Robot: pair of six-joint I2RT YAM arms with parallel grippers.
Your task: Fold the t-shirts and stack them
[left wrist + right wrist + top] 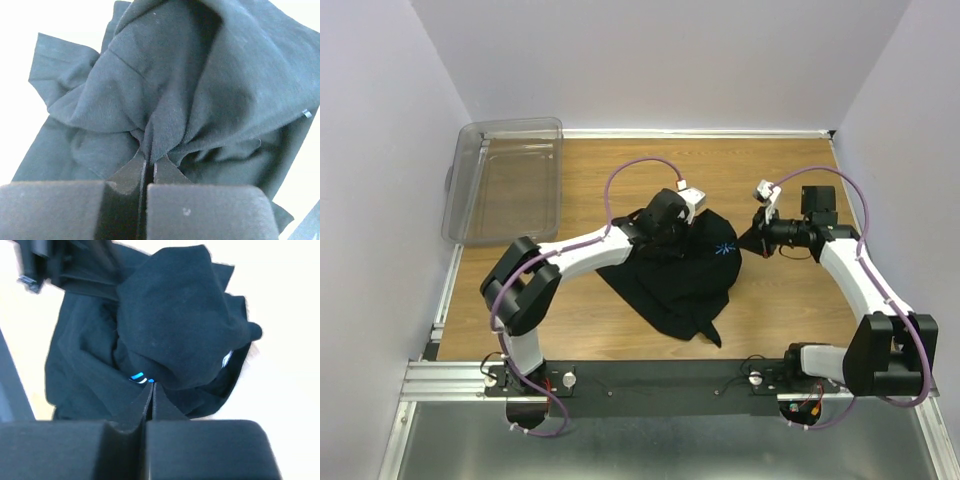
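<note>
One black t-shirt [680,285] lies crumpled in the middle of the wooden table, its light-blue starburst logo [725,249] facing up near its right edge. My left gripper [149,159] comes down on the shirt's upper left part [665,238] and is shut on a raised fold of the cloth [160,135]. My right gripper [151,386] meets the shirt's right edge [745,241] and is shut on cloth beside a bit of the blue logo [136,376]. A small white tag [226,359] peeks out under a fold.
A clear plastic bin [505,180] stands at the back left of the table. Bare wood [790,300] lies around the shirt. White walls close in the left, back and right sides.
</note>
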